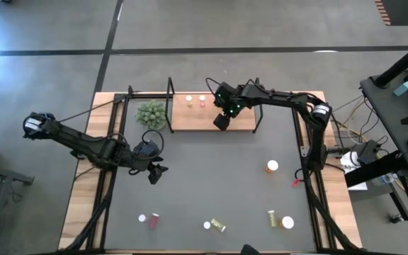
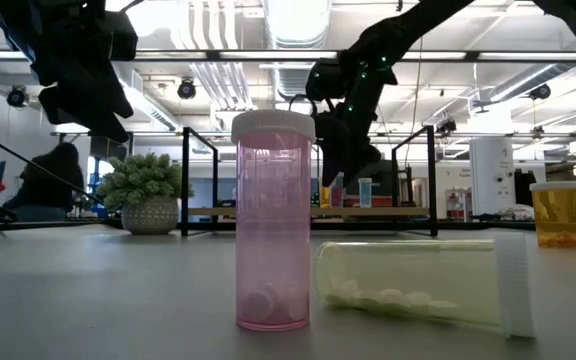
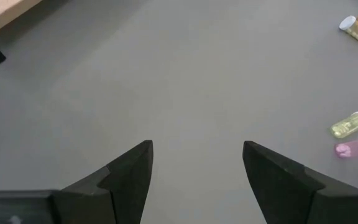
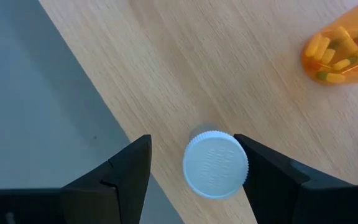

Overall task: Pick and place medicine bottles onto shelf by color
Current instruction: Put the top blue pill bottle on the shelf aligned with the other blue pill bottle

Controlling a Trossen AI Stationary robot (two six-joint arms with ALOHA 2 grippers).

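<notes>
Bottle [image 4: 215, 164]: upright on the shelf [image 4: 241, 74], round, ribbed pale-blue cap.
Shelf: light wood, fine grain, black uprights.
Right gripper [image 4: 191, 171]: jaws apart around the cap, one finger touching, other clear.
Left gripper [image 3: 196, 180]: jaws wide, empty, above grey mat [image 3: 185, 74].

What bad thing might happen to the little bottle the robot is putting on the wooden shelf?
1. The white-capped bottle stands close to the edge of the shelf, so it might fall off onto the grey mat.
2. One side of the right gripper seems to touch the cap while the other stands apart, so pulling away crooked might tip it.
3. An orange bottle stands nearby and might get bumped.
</notes>
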